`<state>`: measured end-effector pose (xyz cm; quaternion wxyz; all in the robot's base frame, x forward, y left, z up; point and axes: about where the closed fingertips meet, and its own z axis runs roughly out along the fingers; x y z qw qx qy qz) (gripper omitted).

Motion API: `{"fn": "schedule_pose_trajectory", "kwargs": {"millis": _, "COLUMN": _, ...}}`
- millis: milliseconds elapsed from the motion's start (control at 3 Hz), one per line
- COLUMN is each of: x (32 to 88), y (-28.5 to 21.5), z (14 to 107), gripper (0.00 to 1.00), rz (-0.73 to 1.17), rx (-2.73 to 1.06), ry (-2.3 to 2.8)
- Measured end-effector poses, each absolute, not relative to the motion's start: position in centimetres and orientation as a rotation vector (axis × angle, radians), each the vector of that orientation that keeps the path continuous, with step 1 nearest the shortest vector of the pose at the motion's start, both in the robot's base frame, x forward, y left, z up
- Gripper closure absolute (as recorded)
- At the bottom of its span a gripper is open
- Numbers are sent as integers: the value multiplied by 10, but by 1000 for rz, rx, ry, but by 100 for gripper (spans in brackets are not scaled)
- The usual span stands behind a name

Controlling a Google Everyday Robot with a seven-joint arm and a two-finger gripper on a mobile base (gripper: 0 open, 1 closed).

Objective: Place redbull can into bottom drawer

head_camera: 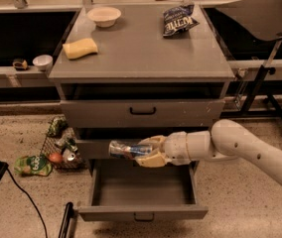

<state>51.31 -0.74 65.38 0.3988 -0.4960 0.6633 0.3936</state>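
Between my fingers the redbull can is pinched, lying on its side with its free end poking out to the left of them. Straight below the fingers and the can, apart from both, the bottom drawer stands pulled out, its grey floor in plain sight. Just behind the fingers is the middle drawer, and above them the top drawer, shut, with a black handle. To the right of the fingers my white arm runs off toward the frame edge. Down to the left of the fingers a wire basket on the floor holds a few small items, one red and round, with a green packet beside it. High above the fingers, the worktop carries a white bowl, a yellow sponge and a dark blue chip bag.
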Motion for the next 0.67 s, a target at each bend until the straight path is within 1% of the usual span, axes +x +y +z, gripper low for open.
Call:
{"fn": "schedule_pose_trajectory", "kwargs": {"millis": 333, "x": 509, "y": -38, "z": 597, "gripper": 100, "rz": 1002, "rx": -1168, "ry": 1759}}
{"fn": "schedule_pose_trajectory", "kwargs": {"millis": 667, "x": 503, "y": -55, "z": 544, "gripper": 100, "rz": 1048, "rx": -1086, "ry": 1821}}
